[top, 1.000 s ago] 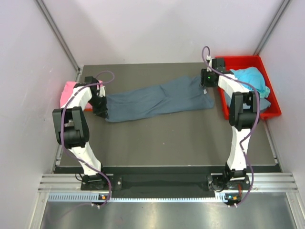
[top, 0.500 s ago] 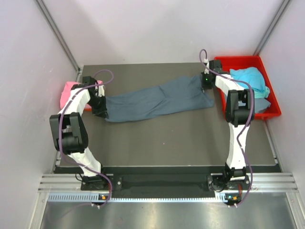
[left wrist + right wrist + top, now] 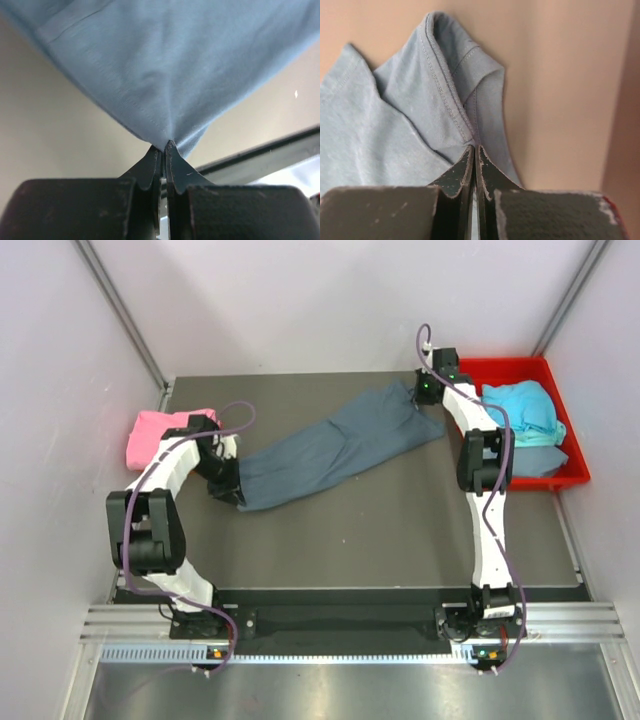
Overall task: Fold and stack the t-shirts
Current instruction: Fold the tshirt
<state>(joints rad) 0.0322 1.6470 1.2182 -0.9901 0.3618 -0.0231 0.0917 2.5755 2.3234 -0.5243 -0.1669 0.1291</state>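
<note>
1. Two ends of the grey-blue t-shirt point(image 3: 330, 445) are gripped at once. At the left, the left pincer point(image 3: 163, 145) is clamped tight on a bunched corner of the cloth.
2. The shirt is drawn out diagonally over the worktop point(image 3: 350, 530), between the pink folded shirt point(image 3: 155, 430) and the red bin point(image 3: 575, 478).
3. At the right, the right pincer point(image 3: 475, 147) is closed on a stitched hem, just beside the bin.
4. For a clean fold, even tension should be kept and both ends lowered together, so that no creases are trapped.
5. The worktop is dark and matte. It is closed in on three sides by plain pale walls point(image 3: 300, 300), so wide swings are best avoided.
</note>
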